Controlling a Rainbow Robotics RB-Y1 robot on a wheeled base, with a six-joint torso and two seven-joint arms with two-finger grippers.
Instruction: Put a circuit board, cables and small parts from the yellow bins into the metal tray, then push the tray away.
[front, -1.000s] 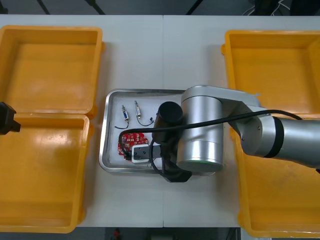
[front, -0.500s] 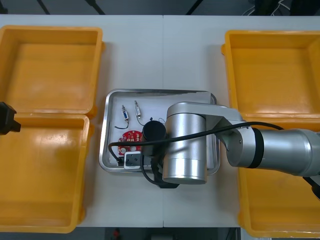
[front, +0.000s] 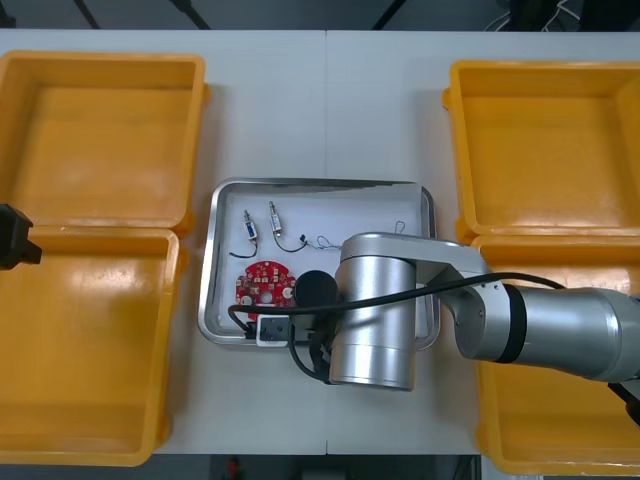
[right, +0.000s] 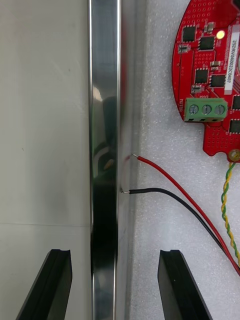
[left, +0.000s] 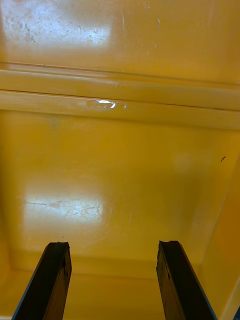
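- Since the right gripper (right: 115, 280) hangs at the near rim of the shiny rectangular metal tray (front: 320, 183) with its black fingers wide apart and clamped on nothing, we judge the loading done and the push still ahead. The rim runs between the fingers, one outside over the light table (front: 330, 100) and one inside over the white lining.
- The inside finger stands close to the thin red and black cable (right: 175, 192), whose bare ends touch the tray's near wall. If it drops there, we risk pinning or dragging that cable.
- The round red circuit board (front: 264, 283) lies in the tray's near left part, just far of the gripper. A deep reach inward could knock it.
- Contact sits left of the tray's middle, so a push may swing the tray rather than send it straight. It could then skew towards the yellow plastic bins (front: 100, 130) at either side.
- The rim is smooth and thin, so a finger could ride over it and lose the tray.
- A jerk could slide the small metal parts (front: 249, 228) lying far left in the tray.
- The left gripper (left: 112, 280) waits with its fingers spread over the near left bin, well clear.
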